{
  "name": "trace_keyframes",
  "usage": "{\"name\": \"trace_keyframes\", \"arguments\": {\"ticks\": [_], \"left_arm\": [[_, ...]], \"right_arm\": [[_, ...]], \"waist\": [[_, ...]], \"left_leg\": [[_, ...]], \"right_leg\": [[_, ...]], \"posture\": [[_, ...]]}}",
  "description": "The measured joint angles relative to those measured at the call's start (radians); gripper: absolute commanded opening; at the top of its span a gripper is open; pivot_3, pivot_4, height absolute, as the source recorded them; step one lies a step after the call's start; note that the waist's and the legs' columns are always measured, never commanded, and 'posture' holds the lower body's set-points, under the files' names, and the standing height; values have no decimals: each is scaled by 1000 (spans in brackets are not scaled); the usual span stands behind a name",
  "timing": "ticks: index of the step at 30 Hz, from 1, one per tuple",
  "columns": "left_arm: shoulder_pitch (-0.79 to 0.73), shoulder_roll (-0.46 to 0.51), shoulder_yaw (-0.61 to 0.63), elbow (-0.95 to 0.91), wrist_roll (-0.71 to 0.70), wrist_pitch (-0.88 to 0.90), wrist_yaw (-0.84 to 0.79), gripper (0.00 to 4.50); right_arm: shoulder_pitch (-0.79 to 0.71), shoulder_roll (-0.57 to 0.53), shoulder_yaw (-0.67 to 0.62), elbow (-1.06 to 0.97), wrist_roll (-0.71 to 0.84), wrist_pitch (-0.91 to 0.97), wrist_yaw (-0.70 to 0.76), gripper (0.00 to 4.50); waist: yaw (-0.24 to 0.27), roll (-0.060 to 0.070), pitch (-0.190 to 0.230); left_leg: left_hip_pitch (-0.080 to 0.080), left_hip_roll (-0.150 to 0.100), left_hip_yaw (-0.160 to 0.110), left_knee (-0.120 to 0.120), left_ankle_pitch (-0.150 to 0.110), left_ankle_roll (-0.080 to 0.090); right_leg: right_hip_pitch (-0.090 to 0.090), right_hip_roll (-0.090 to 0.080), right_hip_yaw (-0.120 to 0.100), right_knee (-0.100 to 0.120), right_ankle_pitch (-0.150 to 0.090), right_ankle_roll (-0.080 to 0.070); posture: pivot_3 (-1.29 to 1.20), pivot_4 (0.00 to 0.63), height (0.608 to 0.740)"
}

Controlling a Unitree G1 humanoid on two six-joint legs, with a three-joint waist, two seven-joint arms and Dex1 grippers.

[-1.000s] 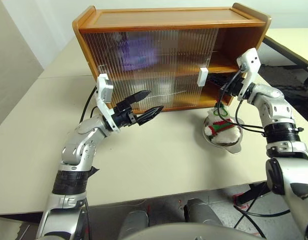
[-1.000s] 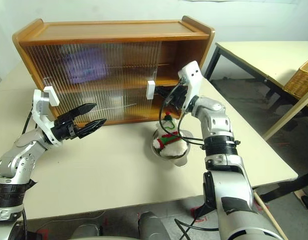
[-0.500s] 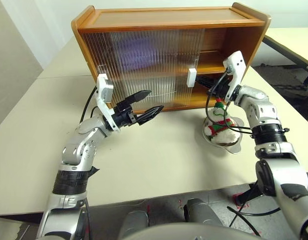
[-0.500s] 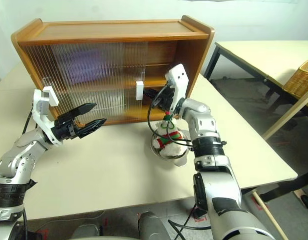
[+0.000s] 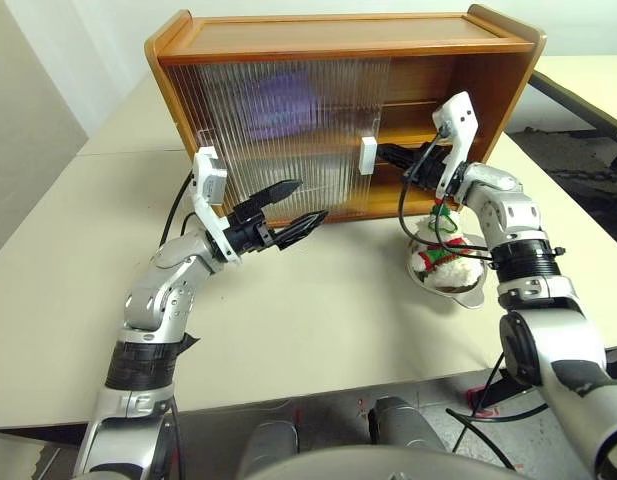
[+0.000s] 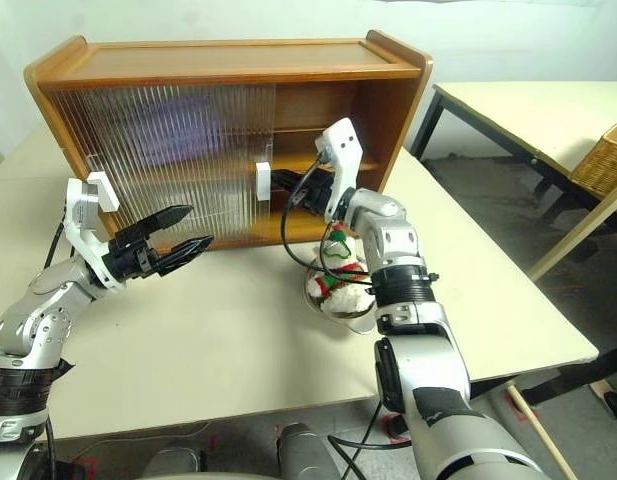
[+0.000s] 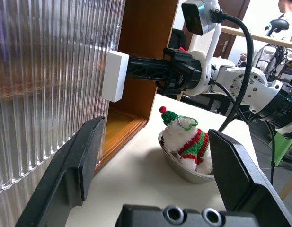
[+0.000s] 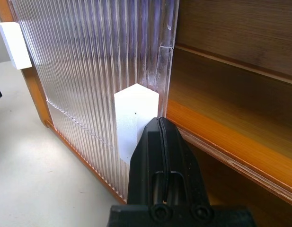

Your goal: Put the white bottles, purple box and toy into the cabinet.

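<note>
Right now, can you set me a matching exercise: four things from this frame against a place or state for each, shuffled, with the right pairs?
Things:
1. toy
2. left pincer
3. right pincer
4. purple box

Places or states:
A. shut, tips against the sliding door's white handle
B. behind the ribbed door on the upper shelf
C. open, hovering over the table
D. sitting in the steel bowl

Pairs: 1-D, 2-C, 3-A, 4-B
</note>
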Motion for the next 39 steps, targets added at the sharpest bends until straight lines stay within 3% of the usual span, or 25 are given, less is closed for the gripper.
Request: {"name": "trace_keyframes", "arguments": {"ticks": [16, 21, 28, 31, 39], "left_arm": [[6, 0, 0, -8, 0, 0, 6, 4500], [6, -3, -3, -9, 0, 0, 6, 4500], [-18, -9, -15, 2, 2, -4, -5, 4500], [-29, -10, -17, 13, 4, -9, -14, 4500], [-35, -9, -19, 35, 9, -14, -31, 4500]], "right_arm": [[-16, 18, 11, 20, 2, 3, -4, 41], [-44, -33, -8, 66, 0, -46, -23, 41], [-60, -186, -59, 115, -2, -90, -45, 41], [-13, -232, -67, 58, -1, -67, -47, 634], [279, -368, -76, -427, 5, 304, -125, 3555]], "waist": [[3, 0, 0], [6, 0, 0], [10, 0, 0], [7, 0, 0], [-7, -1, 0]], "left_leg": [[0, 0, 0, 0, 0, 0], [0, 0, 0, 0, 0, 0], [-1, 0, 1, 0, 0, 0], [-1, 0, 1, 0, 0, 0], [-2, 0, 4, 1, 0, 0]], "right_leg": [[-1, 0, 0, 0, 1, -2], [-1, 0, 0, 0, 2, -8], [-1, 0, 0, 0, 2, -10], [0, 0, 0, 0, 2, -10], [6, 0, 0, -1, 0, -5]], "posture": [[-104, 0, 740], [-124, 0, 740], [-163, 0, 740], [-169, 0, 740], [-181, 0, 740]]}}
